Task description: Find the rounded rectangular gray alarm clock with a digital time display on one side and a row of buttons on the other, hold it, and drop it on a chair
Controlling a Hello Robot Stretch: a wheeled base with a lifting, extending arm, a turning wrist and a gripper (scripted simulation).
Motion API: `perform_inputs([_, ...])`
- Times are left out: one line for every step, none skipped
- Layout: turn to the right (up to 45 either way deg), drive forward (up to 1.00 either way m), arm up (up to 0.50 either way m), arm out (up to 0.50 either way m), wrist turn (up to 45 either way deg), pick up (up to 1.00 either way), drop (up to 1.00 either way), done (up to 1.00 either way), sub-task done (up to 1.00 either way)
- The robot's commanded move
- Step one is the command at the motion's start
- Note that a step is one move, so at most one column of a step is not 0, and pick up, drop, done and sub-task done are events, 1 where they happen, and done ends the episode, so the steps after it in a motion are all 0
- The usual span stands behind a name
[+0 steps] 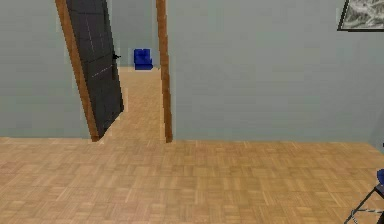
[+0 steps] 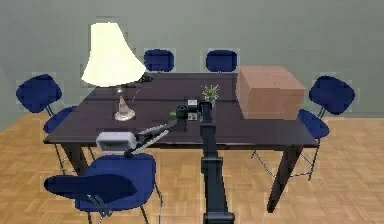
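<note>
A rounded gray alarm clock [image 2: 118, 143] hangs at the far end of my gripper [image 2: 141, 135], so the gripper holds it. It hangs above the seat of the near blue chair [image 2: 104, 183], in front of the dark table's [image 2: 160, 110] near edge. The arm [image 2: 211, 165] rises from the bottom edge just right of the middle. Its white marker squares [image 2: 189, 111] stand over the tabletop, and the thin fingers [image 2: 160, 128] slant down to the left toward the clock.
On the table stand a cream-shaded lamp [image 2: 111, 56], a small plant [image 2: 210, 94] and a cardboard box [image 2: 270, 91]. More blue chairs [image 2: 39, 95] ring it. In the forward view an open dark door [image 1: 98, 55] leads to a hallway with a blue thing [image 1: 143, 59]. A chair's edge [image 1: 376, 192] shows at lower right.
</note>
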Motion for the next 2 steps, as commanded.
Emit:
perform_inputs([0.0, 0.00, -0.32, 0.00, 0.0, 0.00, 0.00, 0.00, 0.00])
perform_inputs([0.0, 0.00, 0.00, 0.00, 0.0, 0.00, 1.00, 0.00, 0.00])
